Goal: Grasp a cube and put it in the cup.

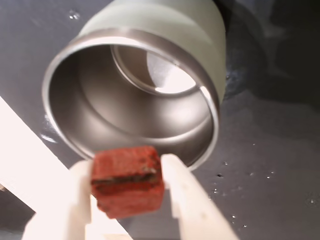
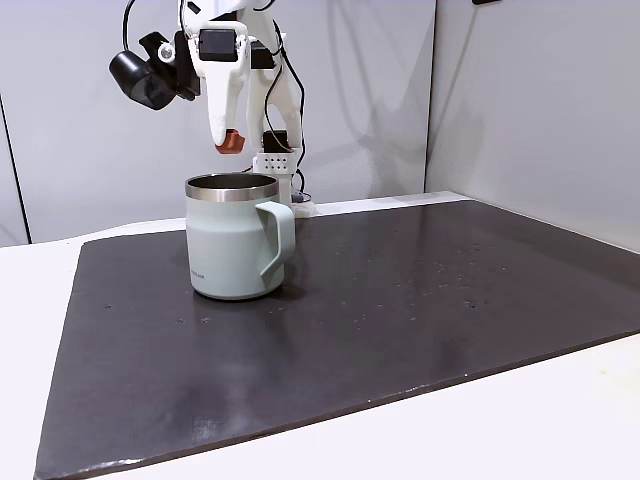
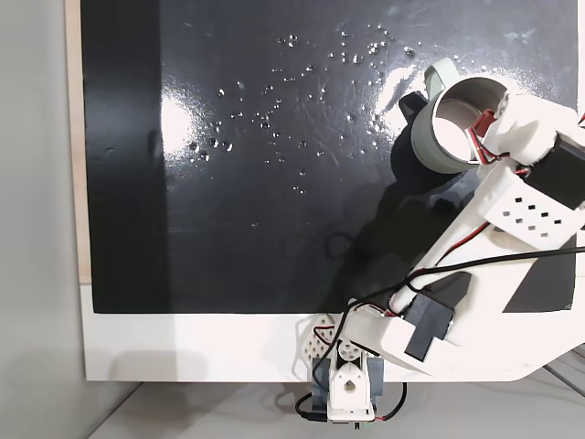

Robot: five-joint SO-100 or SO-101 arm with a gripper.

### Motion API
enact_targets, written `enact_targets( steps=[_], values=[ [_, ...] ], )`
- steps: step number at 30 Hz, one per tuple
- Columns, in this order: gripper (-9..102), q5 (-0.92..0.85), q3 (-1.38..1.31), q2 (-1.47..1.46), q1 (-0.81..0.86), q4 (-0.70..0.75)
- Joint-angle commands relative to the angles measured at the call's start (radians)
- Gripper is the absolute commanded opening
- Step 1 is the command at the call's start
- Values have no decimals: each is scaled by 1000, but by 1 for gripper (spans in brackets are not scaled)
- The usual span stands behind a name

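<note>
Your pincer is clamped on the cube: in the wrist view the two white fingers press its left and right faces, so the jaws stand only as wide as the block, with its dark groove facing the camera. You have it raised well clear of the bench, and that height looks deliberate, since the cube has to pass over the steel rim before it can drop.

In a fixed view from the side, the cube hangs above the cup, over the mouth or just behind its far edge; I cannot tell which. From above, the arm covers part of the cup, so that view does not settle it either. The wrist view puts the cube at the near rim, not yet centred over the opening.

The cup stands upright, handle to the right in the side view. Its shiny interior looks empty: bare metal walls and a bright reflection on the bottom.

I'd judge you want a little more reach before letting go, or the cube may clip the rim.
</note>
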Motion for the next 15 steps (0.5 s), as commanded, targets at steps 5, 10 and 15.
enact_targets(
  steps=[5,10,15],
  values=[
    [2,-8,-35,-12,6,5],
    [20,-8,-20,-9,3,6],
    [23,-9,-29,-11,3,6]
  ],
)
